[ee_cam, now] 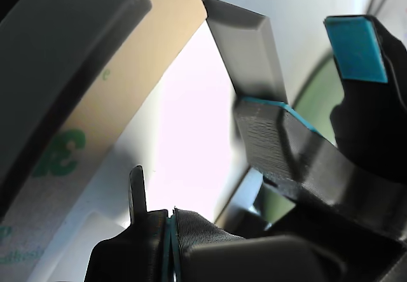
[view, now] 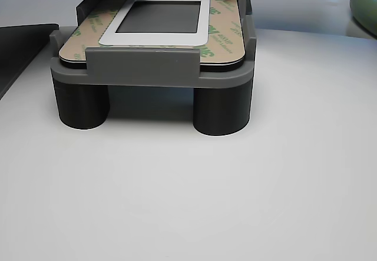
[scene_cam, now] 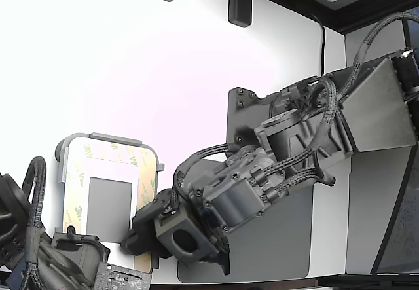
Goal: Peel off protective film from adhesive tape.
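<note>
White table (scene_cam: 131, 61) under everything, with a dark grey mat (scene_cam: 275, 244) lying flat toward the exterior view's right. Above the mat, reaching down and toward the exterior view's left: a grey arm (scene_cam: 294, 146) wrapped in braided cables. At the lower left corner of the exterior view, part of a second arm (scene_cam: 39, 251). On the table, a grey holder (view: 153, 72) on round dark legs, cradling a white plate (scene_cam: 108, 172) with a small grey rectangle (view: 164, 17) at its middle. Round that rectangle, tape (view: 221, 43) still under film (scene_cam: 149, 175): tan liner strips printed with green "3M", lying flat along the plate's borders in the other view. At the plate's near corner on the exterior view's right, low over the film's end, the gripper (scene_cam: 141, 234). In the wrist view, dark fingers (ee_cam: 292, 155) with teal pads pressed together at the bottom centre, no gap showing, nothing pinched between them; film (ee_cam: 108, 110) close beside one finger, contact not clear.
</note>
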Controlling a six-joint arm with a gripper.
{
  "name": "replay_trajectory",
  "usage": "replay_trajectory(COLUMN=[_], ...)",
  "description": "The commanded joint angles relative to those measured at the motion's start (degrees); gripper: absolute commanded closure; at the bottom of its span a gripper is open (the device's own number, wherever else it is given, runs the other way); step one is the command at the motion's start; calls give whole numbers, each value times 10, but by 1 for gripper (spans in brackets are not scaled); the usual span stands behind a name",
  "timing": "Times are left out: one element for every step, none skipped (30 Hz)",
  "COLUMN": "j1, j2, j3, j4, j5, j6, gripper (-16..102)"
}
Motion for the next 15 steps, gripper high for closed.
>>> replay_trajectory(j1=[-4,-4,-4,-4,-4,-4,-4,-4,-4,-4,-4,-4,-4,-4,-4], j2=[1,-4,-8,-12,-18,-22,-26,-30,-32,-32,-32,-31,-31,-31,-33], j3=[-25,-31,-36,-41,-47,-54,-60,-65,-68,-68,-64,-62,-62,-63,-66], j4=[-3,0,3,5,7,10,13,17,18,18,17,16,17,18,21], j5=[-4,-6,-8,-11,-14,-17,-18,-19,-21,-21,-21,-20,-19,-18,-18], j6=[5,9,11,15,19,23,26,30,32,33,33,33,33,31,25], gripper=[96,96,96,96,96,96,96,96,96,96,96,96,96,96,96])
